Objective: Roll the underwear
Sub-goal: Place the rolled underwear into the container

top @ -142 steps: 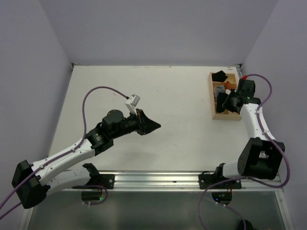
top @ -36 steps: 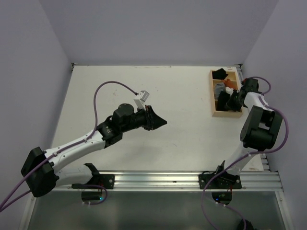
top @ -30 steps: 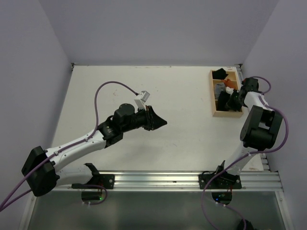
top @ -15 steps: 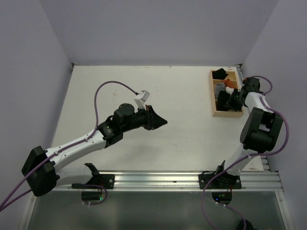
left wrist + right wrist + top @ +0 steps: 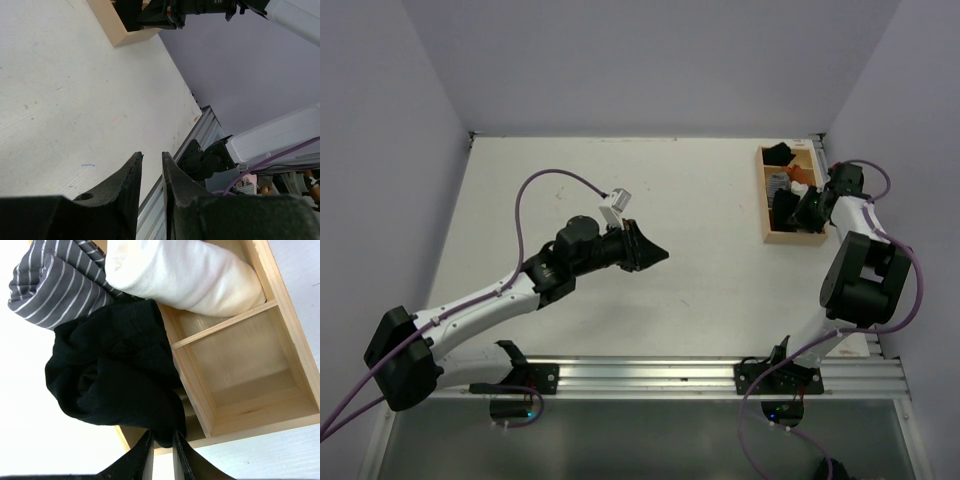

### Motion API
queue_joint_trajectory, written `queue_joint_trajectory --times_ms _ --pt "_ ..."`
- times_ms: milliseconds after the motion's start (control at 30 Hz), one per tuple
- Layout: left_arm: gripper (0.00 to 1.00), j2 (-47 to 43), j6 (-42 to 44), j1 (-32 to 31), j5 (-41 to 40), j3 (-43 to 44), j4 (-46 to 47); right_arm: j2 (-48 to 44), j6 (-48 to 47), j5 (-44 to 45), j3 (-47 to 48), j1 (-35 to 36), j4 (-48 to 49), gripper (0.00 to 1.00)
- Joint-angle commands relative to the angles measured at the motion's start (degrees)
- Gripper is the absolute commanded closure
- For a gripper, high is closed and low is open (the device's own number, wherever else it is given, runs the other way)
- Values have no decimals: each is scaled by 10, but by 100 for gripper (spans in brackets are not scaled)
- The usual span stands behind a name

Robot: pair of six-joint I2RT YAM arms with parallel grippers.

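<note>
The black underwear (image 5: 115, 375) lies bunched over the near compartments of the wooden box (image 5: 240, 405). My right gripper (image 5: 162, 440) is slightly open at its lower edge. In the top view the underwear (image 5: 786, 208) shows as a dark lump in the box, with the right gripper (image 5: 802, 211) at it. A grey striped cloth roll (image 5: 55, 285) and a white cloth roll (image 5: 185, 275) lie in the box behind it. My left gripper (image 5: 656, 255) hovers over the table's middle, its jaws nearly together and empty; it also shows in the left wrist view (image 5: 151, 157).
The wooden box (image 5: 769, 238) stands at the table's back right, close to the right wall. More dark cloth (image 5: 778, 155) lies in its far compartment. The metal rail (image 5: 200, 135) runs along the table's near edge.
The left arm has moved a little to the right since the earliest frame and then held still. The right arm has folded up closer to the box; its gripper stays at the black cloth.
</note>
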Motion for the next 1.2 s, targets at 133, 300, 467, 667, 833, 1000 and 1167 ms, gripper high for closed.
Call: queue_joint_trajectory --times_ms 133,300,467,667,833,1000,1167 --pt "73 -28 -5 1 -3 -7 16 -8 9 7 -7 -3 -10 76" --pt "73 -31 -6 1 -3 -6 19 -23 17 13 -7 -3 -30 76" --pt "73 -40 -6 0 -3 -8 15 -42 15 26 0 -3 -48 72" --pt "73 -51 -9 0 -6 -16 13 -48 19 36 5 -3 -67 67" --pt "73 -56 -9 0 -9 -17 7 -64 23 24 7 -2 -73 80" --pt "73 -55 -8 0 -8 -17 7 -66 26 -12 27 -2 -58 99" --pt "73 -48 -5 0 -8 -14 7 -39 30 -33 70 -3 -54 99"
